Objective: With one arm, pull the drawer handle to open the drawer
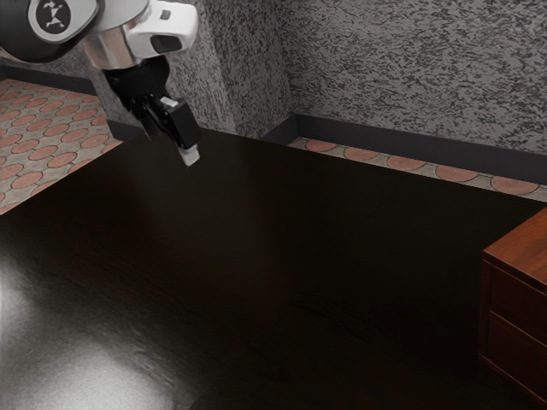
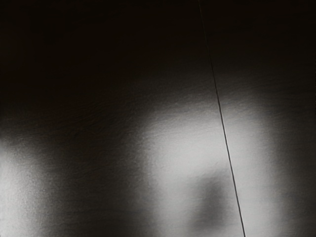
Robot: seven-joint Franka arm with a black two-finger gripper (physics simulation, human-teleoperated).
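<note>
Rendered indoor room, domestic in look rather than lab or workshop: rough speckled grey walls (image 1: 410, 60) meet at a corner, a dark skirting board (image 1: 427, 141) runs along their foot, and the floor (image 1: 51, 128) is tiled in reddish ovals. A broad, dark, polished wooden table (image 1: 282, 256) throws back soft light, with a thin seam (image 2: 219, 118) across its surface. At the exterior view's right stands a red-brown wooden drawer cabinet (image 1: 520, 307), household furniture.
</note>
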